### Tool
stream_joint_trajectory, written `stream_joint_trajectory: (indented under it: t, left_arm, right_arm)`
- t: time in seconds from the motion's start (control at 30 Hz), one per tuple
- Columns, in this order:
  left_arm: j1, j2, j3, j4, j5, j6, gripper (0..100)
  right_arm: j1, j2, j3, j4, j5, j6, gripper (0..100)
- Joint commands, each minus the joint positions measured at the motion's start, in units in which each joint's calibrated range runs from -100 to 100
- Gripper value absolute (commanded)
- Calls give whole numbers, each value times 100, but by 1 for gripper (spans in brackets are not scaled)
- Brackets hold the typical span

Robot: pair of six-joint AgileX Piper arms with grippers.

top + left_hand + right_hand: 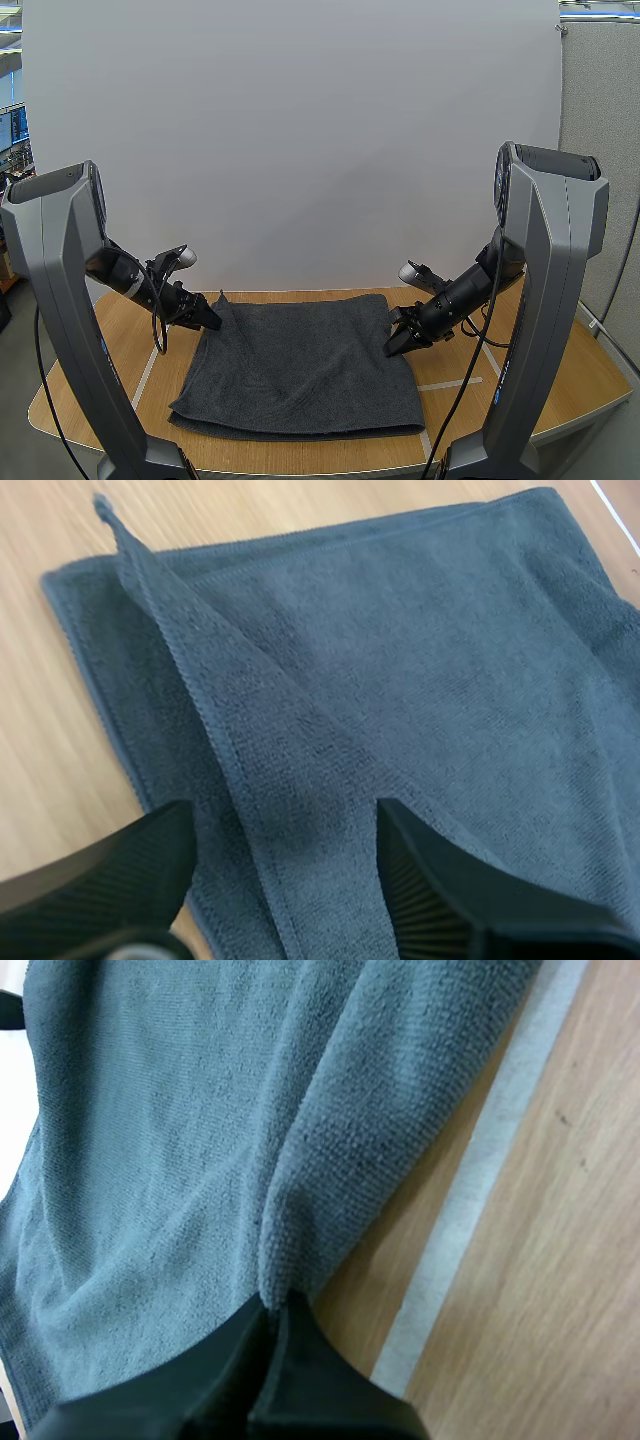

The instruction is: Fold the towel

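Note:
A dark grey towel (pixel 300 360) lies on the wooden table (pixel 565 380), folded so that two layers show along its left side. My left gripper (pixel 208 318) is at the towel's far left corner. In the left wrist view it (pixel 285 825) is open, and a raised ridge of the towel (pixel 420 650) runs between its fingers (pixel 130 865). My right gripper (pixel 396 343) is at the towel's right edge. In the right wrist view it (pixel 273 1308) is shut on a bunched fold of the towel (pixel 150 1160), lifted slightly off the table.
White tape lines (pixel 450 384) mark the table at the right, and one strip (pixel 480 1180) runs just beside the towel's right edge. Another tape line (pixel 145 378) lies at the left. Bare wood surrounds the towel, and a white backdrop stands behind.

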Motion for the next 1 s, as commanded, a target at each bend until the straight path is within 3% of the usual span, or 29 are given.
stream_joint_trajectory:
  t: [0.0, 0.43, 0.47, 0.57, 0.77, 0.97]
  left_arm:
    - [-41, 242, -44, -197, 364, 75, 85]
    - [-89, 321, -44, -26, 626, 75, 81]
    - [-89, 321, -44, 21, 626, 75, 78]
    - [-89, 321, -44, 66, 659, -4, 57]
    - [-81, 321, -3, 107, 695, -4, 0]
    - [-65, 321, -3, 669, 695, -176, 0]
  right_arm:
    - [-15, -101, 37, -67, 206, -30, 0]
    - [-15, -101, 37, -28, 203, -30, 0]
    - [-15, -101, 37, -28, 203, -30, 0]
    - [-15, -101, 37, -28, 203, -30, 0]
    - [-15, -101, 37, -28, 203, -30, 0]
    - [-15, -101, 37, -28, 203, -30, 0]
